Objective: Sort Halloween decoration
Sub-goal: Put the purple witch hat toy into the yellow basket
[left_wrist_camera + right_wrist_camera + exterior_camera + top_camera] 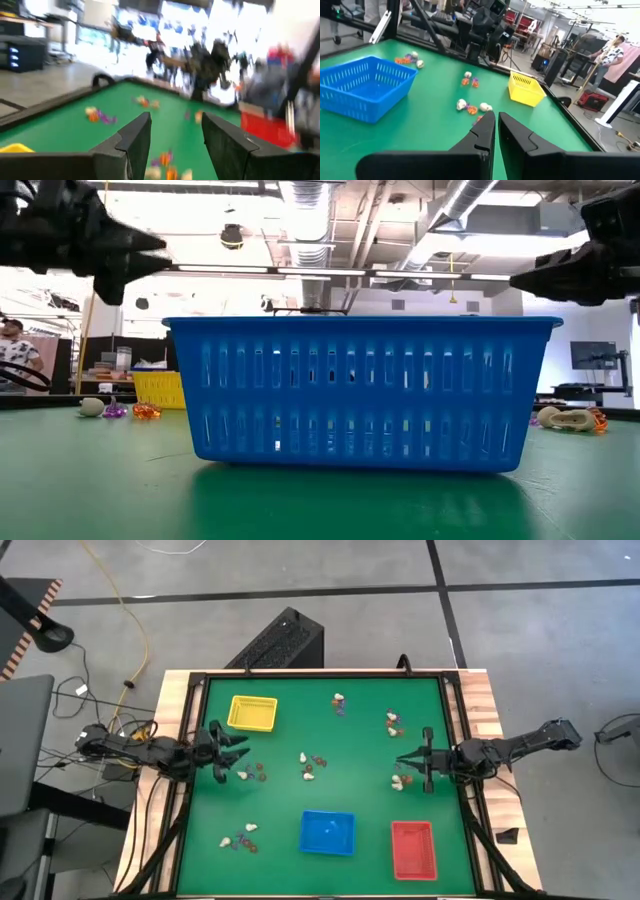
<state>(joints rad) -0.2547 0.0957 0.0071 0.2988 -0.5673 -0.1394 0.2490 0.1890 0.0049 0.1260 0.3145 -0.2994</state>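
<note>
I am hovering my left gripper (pixel 236 752) with jaws spread and empty, just beside the yellow tray (pixel 252 713), over a trinket cluster (pixel 252 772). My right gripper (pixel 412 766), nearly clenched and carrying nothing, is hanging over more trinkets (pixel 401 780) on the green tabletop (pixel 350 750). The trays look empty to me, so I am judging sorting barely begun; next I need to descend and pinch one piece.
</note>
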